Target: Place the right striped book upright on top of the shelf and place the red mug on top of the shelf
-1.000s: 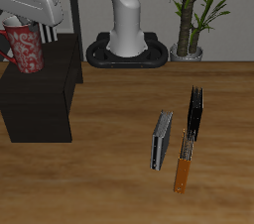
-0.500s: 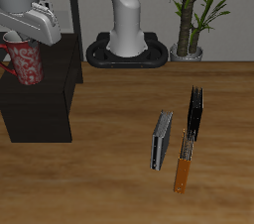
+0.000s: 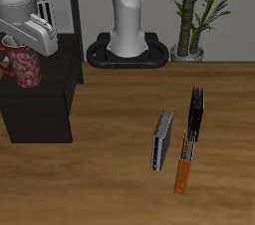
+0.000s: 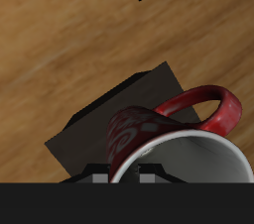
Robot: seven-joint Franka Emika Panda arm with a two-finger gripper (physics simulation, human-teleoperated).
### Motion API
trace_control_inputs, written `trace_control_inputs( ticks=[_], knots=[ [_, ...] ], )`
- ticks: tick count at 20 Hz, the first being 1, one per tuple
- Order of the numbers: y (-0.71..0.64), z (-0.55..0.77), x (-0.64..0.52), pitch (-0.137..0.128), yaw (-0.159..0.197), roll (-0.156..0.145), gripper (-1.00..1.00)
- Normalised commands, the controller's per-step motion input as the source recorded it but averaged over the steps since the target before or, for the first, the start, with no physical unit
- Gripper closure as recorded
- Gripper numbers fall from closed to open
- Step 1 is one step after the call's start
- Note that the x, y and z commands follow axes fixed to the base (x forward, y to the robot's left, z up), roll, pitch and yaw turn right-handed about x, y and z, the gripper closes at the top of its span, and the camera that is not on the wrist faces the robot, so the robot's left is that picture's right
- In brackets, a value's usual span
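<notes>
The red mug is tilted, low over the flat top of the black shelf, near the shelf's outer end. I cannot tell whether it touches the top. My gripper is shut on the mug's rim from above. In the wrist view the mug fills the space just under the gripper, pale inside showing and handle pointing away, with the shelf behind it. A striped book stands on its edge on the table. I cannot tell whether it is the right one.
A black book and an orange-spined book are to the right of the striped one. A thin dark upright piece stands at the back of the shelf. The robot base and a potted plant are at the back.
The gripper has lowered the mug toward the shelf top and shifted it slightly toward the shelf's outer end. The books have not moved.
</notes>
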Motion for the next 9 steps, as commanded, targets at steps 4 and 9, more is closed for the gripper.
trace_control_inputs(
  ticks=[4,9],
  knots=[
    [0.04,-0.01,-0.07,0.003,0.006,-0.042,-1.0],
    [0.25,0.29,-0.22,-0.061,0.03,0.024,-1.0]
  ],
)
